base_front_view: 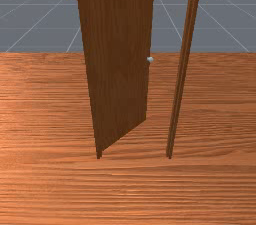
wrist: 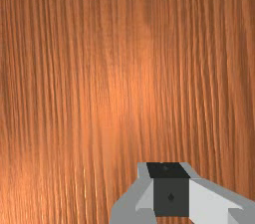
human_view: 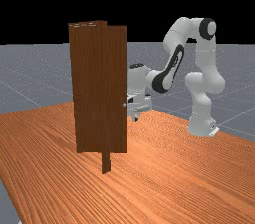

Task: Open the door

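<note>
Brown wooden door (base_front_view: 117, 69) standing ajar on the tabletop (base_front_view: 50, 194), with the tool (human_view: 135, 118) well away from its knob (base_front_view: 150, 59).
In the front view, the door meets the post (base_front_view: 99, 155) on that view's left and slants toward the tabletop's far edge; its free side, bearing the pale knob, stands apart from the other post (base_front_view: 170, 149). In the far view, the white arm (human_view: 201, 103) reaches across the tabletop, the tool well beyond the door, above the wood. Whether the tool is apart or together, I cannot tell.
</note>
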Robot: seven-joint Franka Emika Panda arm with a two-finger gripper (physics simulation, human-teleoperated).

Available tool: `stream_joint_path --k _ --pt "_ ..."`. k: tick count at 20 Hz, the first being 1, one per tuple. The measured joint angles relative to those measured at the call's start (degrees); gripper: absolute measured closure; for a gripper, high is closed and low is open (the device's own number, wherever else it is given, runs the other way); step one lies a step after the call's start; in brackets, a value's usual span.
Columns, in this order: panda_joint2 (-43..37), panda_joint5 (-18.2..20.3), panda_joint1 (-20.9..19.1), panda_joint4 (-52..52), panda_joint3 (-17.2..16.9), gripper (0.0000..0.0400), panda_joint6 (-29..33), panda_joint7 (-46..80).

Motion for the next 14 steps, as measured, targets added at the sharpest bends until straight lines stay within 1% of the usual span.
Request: stream_joint_path --k 2,3,6,7,10,11,12,14 --pt "-0.5 0.7 0.0 -0.2 0.0 0.0400 -0.4 -0.7" --pt "-0.6 -1.3 0.1 -0.3 -0.1 0.0400 0.0 0.0" --pt "-0.9 -1.3 -0.2 -0.5 -0.3 0.0400 0.2 0.4" --pt "-1.0 -2.1 -0.1 -0.1 -0.3 0.0400 -0.5 1.1" --pt "-2.0 -2.9 -0.1 0.1 -0.3 0.0400 -1.8 1.7" --pt "-2.4 -1.7 -0.2 -0.1 -0.3 0.0400 -1.5 0.6" --pt "-2.6 -1.8 -0.1 0.4 -0.3 0.0400 -2.9 3.0" --pt "-3.0 -1.6 0.6 0.3 0.9 0.0400 -3.7 17.8"
